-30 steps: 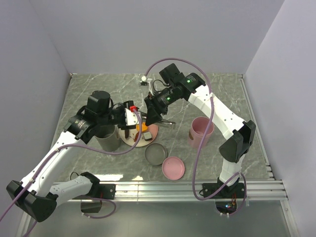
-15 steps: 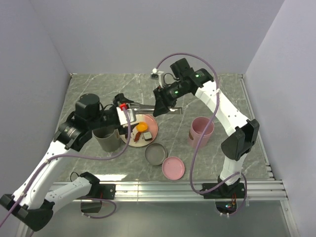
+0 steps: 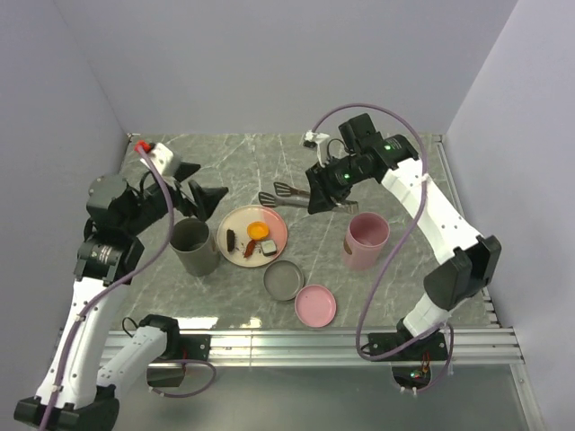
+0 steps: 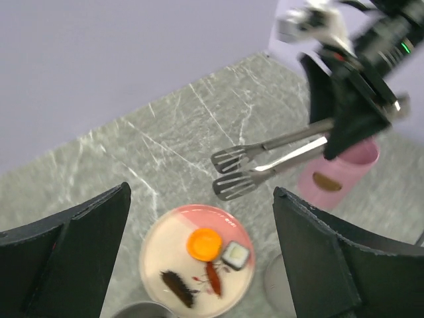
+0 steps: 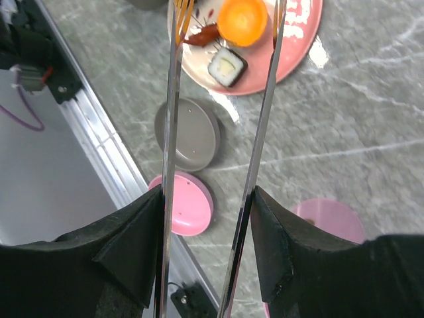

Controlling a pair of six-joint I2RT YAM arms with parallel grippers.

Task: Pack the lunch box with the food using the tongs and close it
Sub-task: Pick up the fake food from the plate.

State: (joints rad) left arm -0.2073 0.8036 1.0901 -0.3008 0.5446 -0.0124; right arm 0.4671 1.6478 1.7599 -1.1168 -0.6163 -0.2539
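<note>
The right gripper [image 3: 322, 192] is clamped on the tongs [image 3: 289, 190], whose tips hover just beyond the plate [image 3: 277, 235]. The left gripper [image 3: 198, 184] hangs spread and empty. Best lower the tips astride the orange slice [image 3: 258, 230] on that plate, then squeeze gently, keeping level.

A grey-green marbled table [image 3: 269, 162] veined in white is shown; the plate [image 3: 235, 220] is coloured cream and pink, the tongs [image 3: 286, 189] silver, one round piece [image 3: 257, 230] orange.
</note>
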